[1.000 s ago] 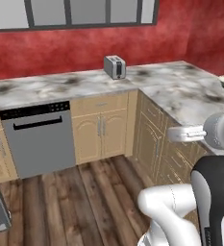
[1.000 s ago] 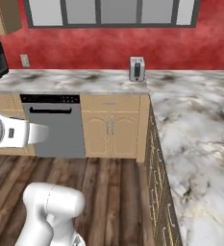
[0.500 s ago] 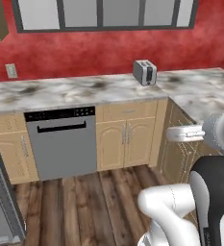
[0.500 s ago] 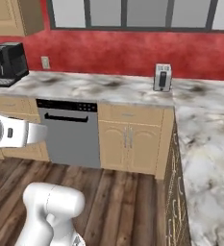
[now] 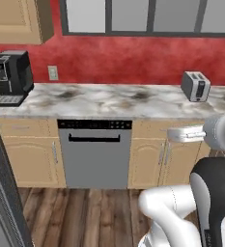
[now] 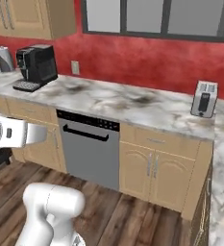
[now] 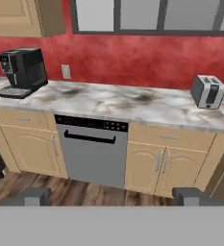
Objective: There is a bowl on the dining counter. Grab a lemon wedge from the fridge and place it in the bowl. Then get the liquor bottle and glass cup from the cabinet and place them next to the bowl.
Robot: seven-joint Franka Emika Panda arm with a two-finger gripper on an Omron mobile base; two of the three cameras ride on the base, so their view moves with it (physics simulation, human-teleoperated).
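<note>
Pincer: we see the pincer (image 7: 111, 196) in the hand view with its two dark finger tips (image 7: 35, 196) set wide apart, nothing between them.
Task's things: we cannot make out the bowl, lemon wedge, bottle or cup; a tan wood wall cabinet (image 5: 17, 19) hangs at the upper left above the bench, doors closed.
Bench: we face a marbled white-grey bench (image 5: 109, 99) on tan wood base cupboards (image 6: 154, 170), running along a red wall (image 7: 132, 60).
Dishwasher: a grey dishwasher (image 5: 95, 153) with a dark control strip sits under the bench, just left of the paired cupboard doors.
Coffee machine: a black coffee machine (image 5: 11, 77) stands on the bench's left end, near a wall socket (image 5: 52, 73).
Toaster: a silver toaster (image 5: 196, 86) stands on the bench well to the right.
Window: grey-framed panes (image 6: 156, 17) run above the red wall.
Floor: dark wood planks (image 5: 80, 217).
</note>
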